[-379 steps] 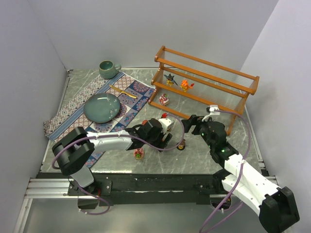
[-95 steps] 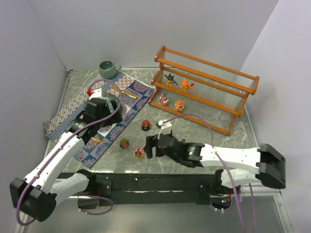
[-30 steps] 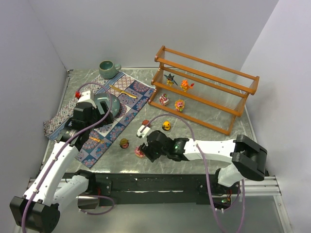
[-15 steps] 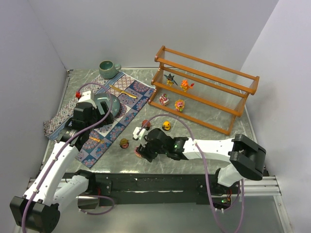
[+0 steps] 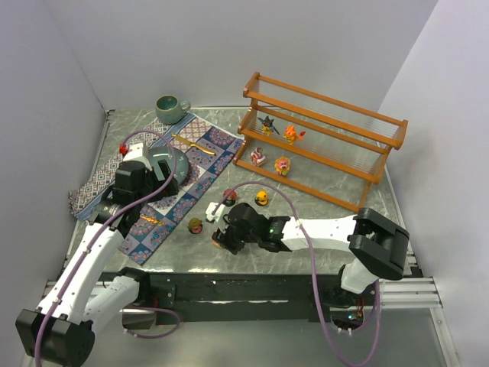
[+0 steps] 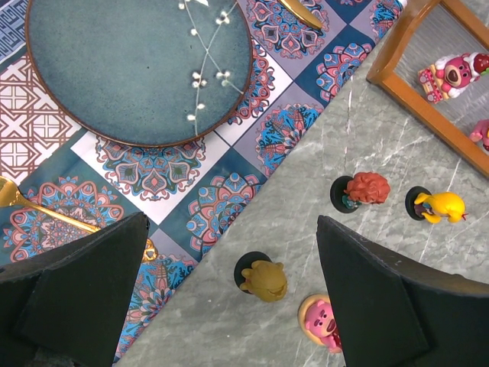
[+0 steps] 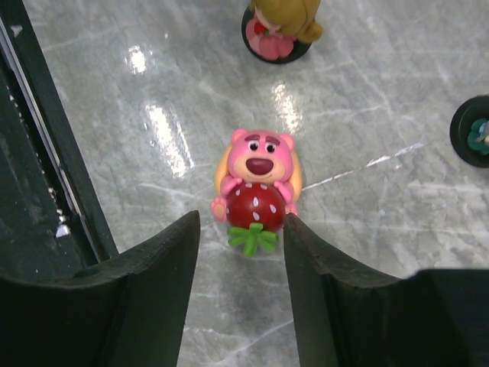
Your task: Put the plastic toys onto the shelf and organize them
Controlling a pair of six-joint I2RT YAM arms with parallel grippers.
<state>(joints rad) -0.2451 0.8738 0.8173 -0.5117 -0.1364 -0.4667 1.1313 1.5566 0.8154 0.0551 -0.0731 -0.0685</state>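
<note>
My right gripper (image 5: 221,238) is open, low over the table, its tips either side of the front of a pink bear toy holding a red strawberry (image 7: 256,183); its jaws do not touch it. My left gripper (image 5: 131,183) is open and empty, high above the cloth mat. On the table are a brown toy (image 5: 195,225), a red-haired toy (image 5: 228,194) and a yellow toy (image 5: 262,198). The shelf (image 5: 321,99) holds a dark spiky toy (image 5: 267,122), an orange toy (image 5: 290,134), a pink bear (image 5: 258,157) and a pink-yellow toy (image 5: 283,164).
A patterned mat (image 5: 200,155) at the left carries a teal plate (image 6: 137,69) and gold cutlery (image 5: 191,141). A green mug (image 5: 170,108) stands at the back left. The black front rail (image 7: 46,176) runs close beside the strawberry bear.
My right gripper has slid left and down toward the strawberry bear, which now sits at its open tips. The left arm has stayed still over the mat.
</note>
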